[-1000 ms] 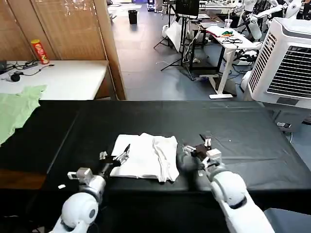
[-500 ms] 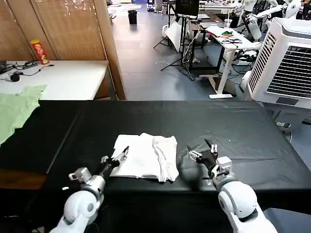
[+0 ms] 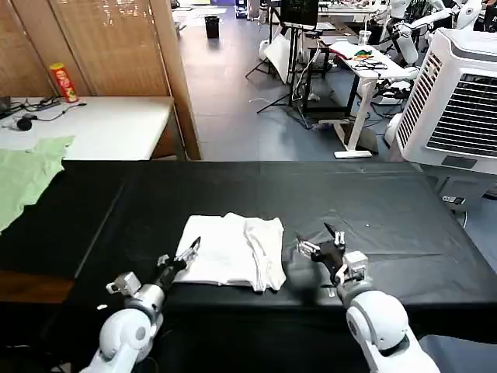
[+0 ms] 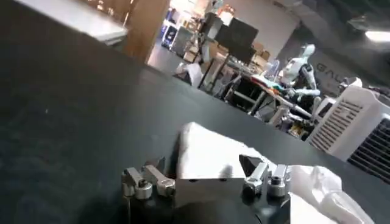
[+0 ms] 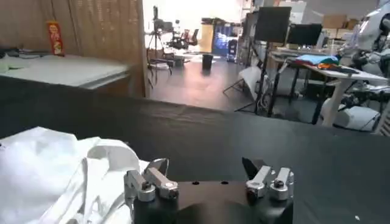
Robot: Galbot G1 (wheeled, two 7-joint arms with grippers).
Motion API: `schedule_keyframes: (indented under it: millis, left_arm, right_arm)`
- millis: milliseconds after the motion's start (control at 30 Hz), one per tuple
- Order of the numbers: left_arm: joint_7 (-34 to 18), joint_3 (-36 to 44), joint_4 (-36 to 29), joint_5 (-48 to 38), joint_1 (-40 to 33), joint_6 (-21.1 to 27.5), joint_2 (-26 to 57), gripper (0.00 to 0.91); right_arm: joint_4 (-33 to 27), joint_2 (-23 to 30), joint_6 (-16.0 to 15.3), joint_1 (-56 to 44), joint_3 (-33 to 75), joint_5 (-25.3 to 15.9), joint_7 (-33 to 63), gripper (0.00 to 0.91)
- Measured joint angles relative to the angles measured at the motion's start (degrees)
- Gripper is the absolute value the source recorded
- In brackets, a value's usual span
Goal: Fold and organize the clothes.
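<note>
The white T-shirt (image 3: 233, 252) lies folded into a rough rectangle on the black table (image 3: 349, 194), with a bunched fold along its right side. At the shirt's left front corner, my left gripper (image 3: 178, 254) is open and holds nothing. The left wrist view shows the shirt (image 4: 210, 149) just ahead of the open left gripper (image 4: 203, 163). A short way to the right of the shirt, my right gripper (image 3: 319, 242) stands open over bare tabletop. The right wrist view has the shirt (image 5: 55, 164) off to one side of the open right gripper (image 5: 205, 164).
A pale green garment (image 3: 27, 175) hangs over the table's far left edge. Behind it stands a white table (image 3: 101, 124) with a red can (image 3: 64, 82). A large white air cooler (image 3: 458, 93) stands beyond the table's right end.
Both arms have drawn back slightly toward the table's front edge. The left gripper has come down at the shirt's edge. The shirt has not moved.
</note>
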Motion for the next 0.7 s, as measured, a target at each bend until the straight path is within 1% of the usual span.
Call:
schedule_keyframes:
  millis: [200, 300, 433, 567, 700]
  left_arm:
    - [-0.23, -0.71, 1.02, -6.26, -0.57, 2.14, -0.05, 0.0]
    - [-0.61, -1.01, 1.03, -7.12, -0.62, 2.61, -0.04, 0.0]
    - [-1.81, -1.34, -0.22, -3.37, -0.39, 3.84, 0.75, 0.0]
    - [-3.97, -2.33, -2.49, 0.44, -0.05, 7.52, 2.33, 0.0]
    - [-6.6, -4.08, -5.77, 2.09, 0.58, 10.28, 4.95, 0.0]
  right_arm:
    - [0.23, 0.56, 0.08, -0.07, -0.18, -0.17, -0.02, 0.878]
    - [0.39, 0.82, 0.11, -0.16, -0.18, -0.29, -0.02, 0.878]
    - [0.74, 0.91, 0.13, -0.59, -0.06, -0.4, -0.02, 0.878]
    - [0.85, 0.88, 0.13, -0.96, 0.17, -0.58, -0.01, 0.878]
    - [0.85, 0.87, 0.2, -1.27, 0.05, -1.08, -0.01, 0.878]
